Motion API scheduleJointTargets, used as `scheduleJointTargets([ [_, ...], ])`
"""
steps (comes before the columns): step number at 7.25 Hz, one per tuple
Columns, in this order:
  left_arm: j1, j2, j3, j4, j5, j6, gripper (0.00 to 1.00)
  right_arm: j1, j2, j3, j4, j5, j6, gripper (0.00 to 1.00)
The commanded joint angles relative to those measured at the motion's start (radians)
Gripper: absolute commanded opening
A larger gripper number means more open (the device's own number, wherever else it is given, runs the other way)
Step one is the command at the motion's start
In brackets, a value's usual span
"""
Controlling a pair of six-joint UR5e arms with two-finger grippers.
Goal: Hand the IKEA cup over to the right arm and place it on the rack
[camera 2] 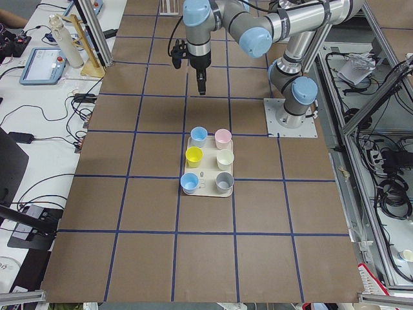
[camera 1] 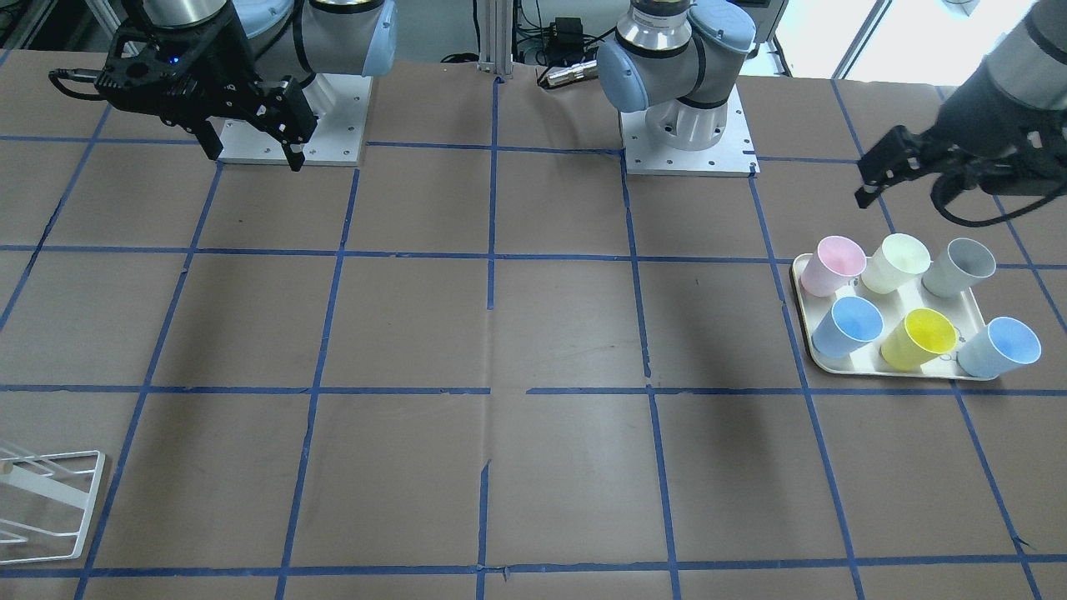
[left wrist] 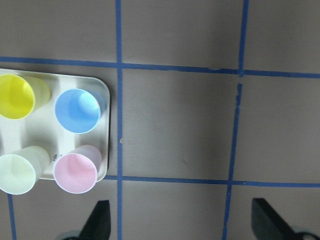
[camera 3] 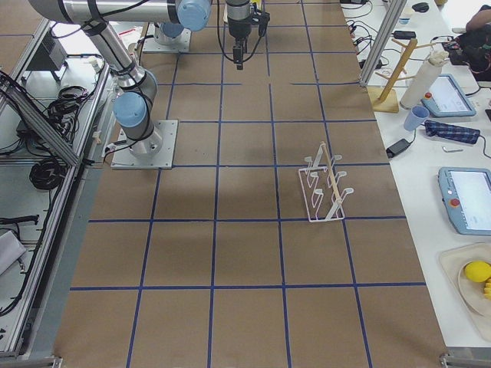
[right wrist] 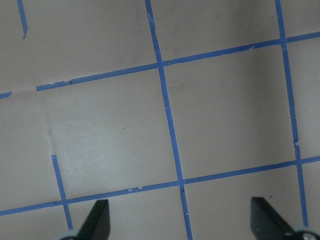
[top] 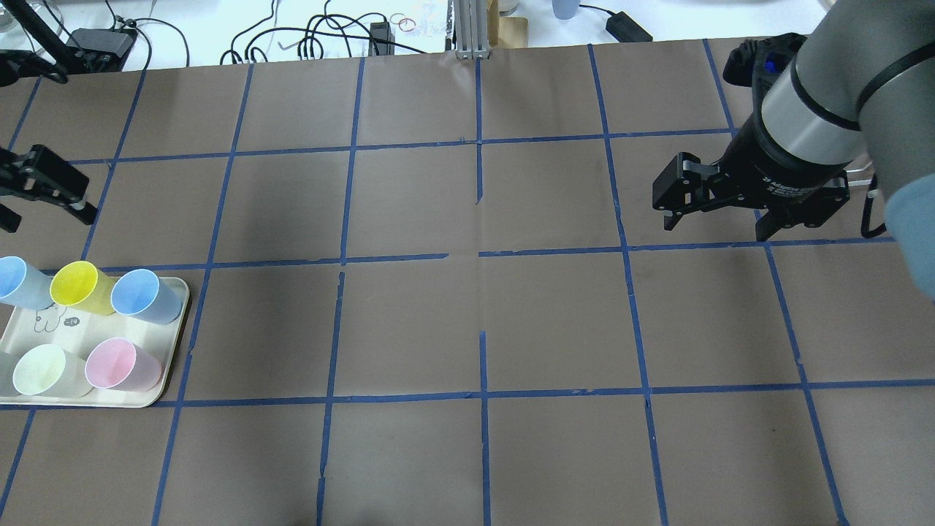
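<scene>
The white wire rack (camera 1: 50,500) stands at the table's (camera 1: 533,333) near left corner; at the right, on the cream tray (camera 1: 867,365), the pale-blue IKEA cup (camera 1: 1000,348) sits mouth up at the near outer corner, just beside a yellow cup (camera 1: 919,337); farther back, the left gripper (left wrist: 183,222) hangs near the tray, spread wide and empty; the right gripper (camera 1: 254,158) hangs likewise wide and empty.

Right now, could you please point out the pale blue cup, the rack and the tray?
pale blue cup (camera 1: 1011,341): front-facing view, sky-blue inside.
rack (camera 3: 323,191): right side view, middle rods.
tray (top: 172,343): overhead view, bare right edge.
</scene>
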Motion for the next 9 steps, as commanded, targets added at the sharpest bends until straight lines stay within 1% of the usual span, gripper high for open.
scheduleJointTargets([
  [1,0.197,-0.122,-0.02,0.238,0.005,0.418,1.0,-0.001,0.001,0.0,-0.003,0.0,0.0,1.0],
  [2,0.277,-0.193,-0.015,0.321,-0.006,0.554,1.0,-0.001,0.001,0.001,-0.003,-0.003,0.0,1.0],
  [3,0.333,-0.263,0.003,0.333,-0.009,0.601,1.0,0.0,0.0,0.001,-0.006,0.001,0.0,1.0],
  [4,0.356,-0.331,0.026,0.391,-0.016,0.661,1.0,-0.001,0.001,0.0,-0.005,-0.003,0.0,1.0],
  [5,0.379,-0.401,0.054,0.414,-0.027,0.707,1.0,-0.004,0.0,0.0,-0.003,-0.006,-0.002,1.0],
  [6,0.402,-0.461,0.08,0.416,-0.067,0.703,1.0,-0.001,0.001,0.0,-0.006,-0.002,-0.002,1.0],
  [7,0.402,-0.503,0.097,0.417,-0.07,0.698,1.0,-0.001,0.001,0.0,-0.005,-0.005,-0.002,1.0],
  [8,0.404,-0.531,0.103,0.434,-0.063,0.695,1.0,0.0,0.0,0.001,-0.003,-0.005,0.0,1.0],
  [9,0.396,-0.545,0.101,0.487,-0.031,0.694,1.0,0.0,0.001,0.001,-0.002,-0.006,0.0,1.0],
])
